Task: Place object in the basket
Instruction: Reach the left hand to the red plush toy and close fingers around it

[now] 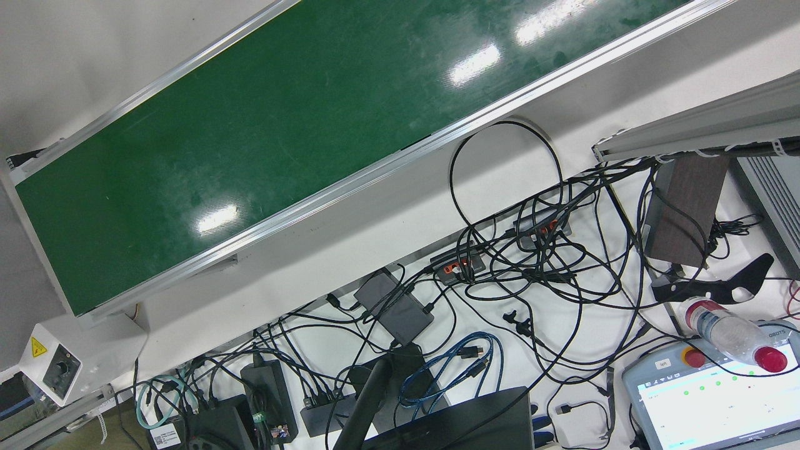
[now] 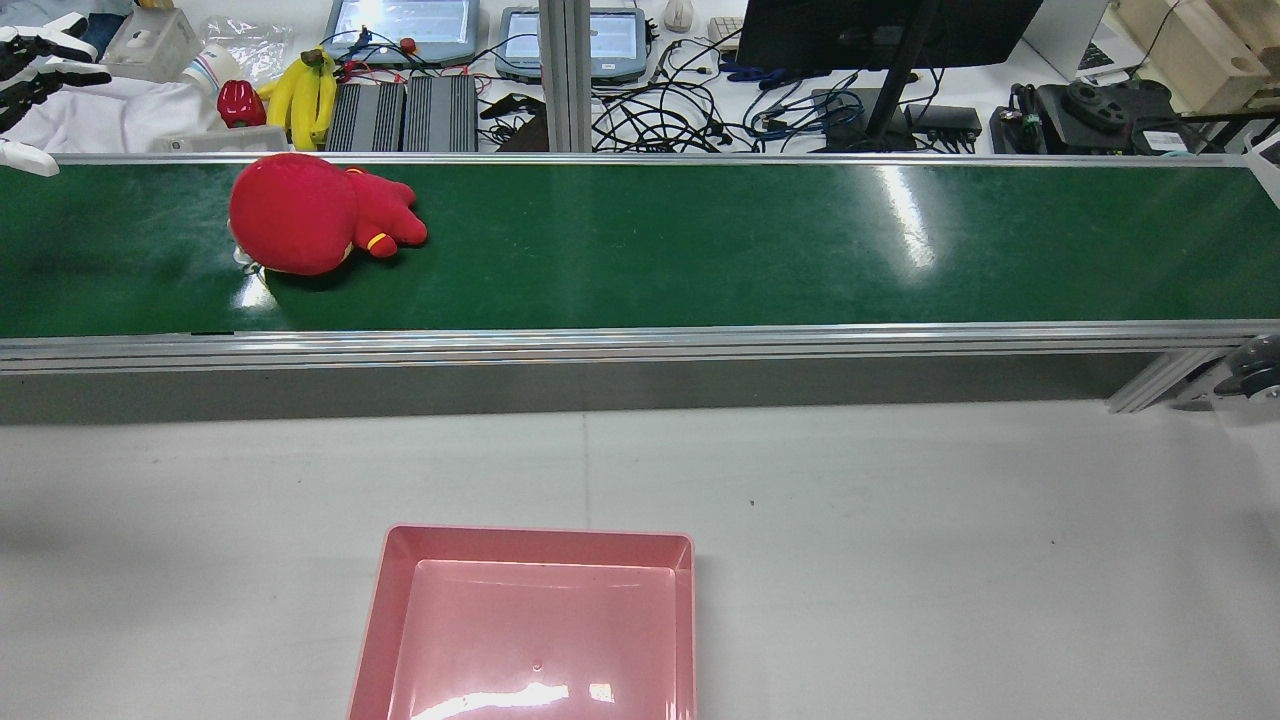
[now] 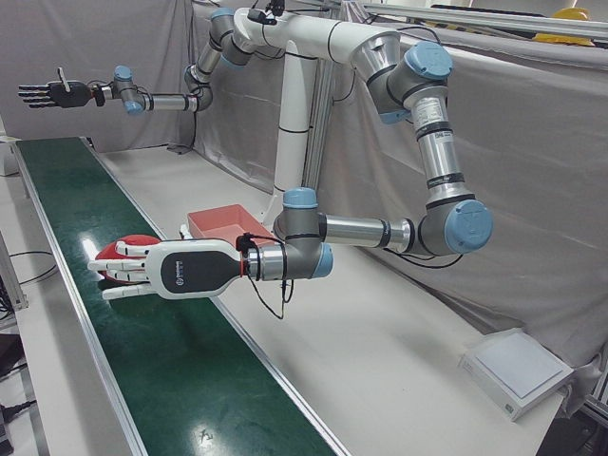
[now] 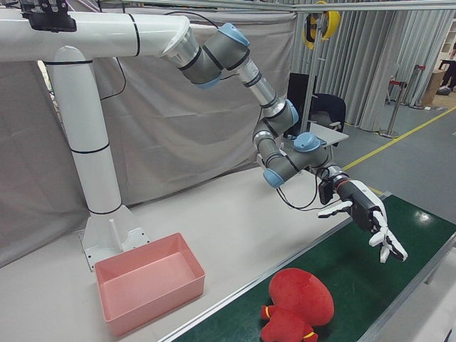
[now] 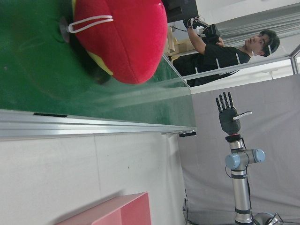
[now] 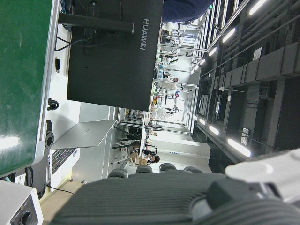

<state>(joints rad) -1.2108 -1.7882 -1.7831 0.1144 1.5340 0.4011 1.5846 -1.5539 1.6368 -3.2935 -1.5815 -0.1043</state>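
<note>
A red plush toy (image 2: 300,215) lies on the green conveyor belt (image 2: 700,240), toward its left end in the rear view. My left hand (image 3: 157,271) hovers just beside the plush toy (image 3: 119,252), open with fingers spread flat and holding nothing. In the right-front view the left hand (image 4: 367,217) hangs over the belt, apart from the plush toy (image 4: 299,303). The pink basket (image 2: 530,540) stands empty on the grey table in front of the belt. My right hand (image 3: 52,93) is raised high far down the belt, open and empty.
Behind the belt is a desk with bananas (image 2: 300,90), teach pendants, a monitor (image 2: 880,30) and tangled cables (image 1: 531,269). A person (image 5: 220,51) sits beyond the belt. A silver rail (image 2: 600,340) edges the belt toward the table.
</note>
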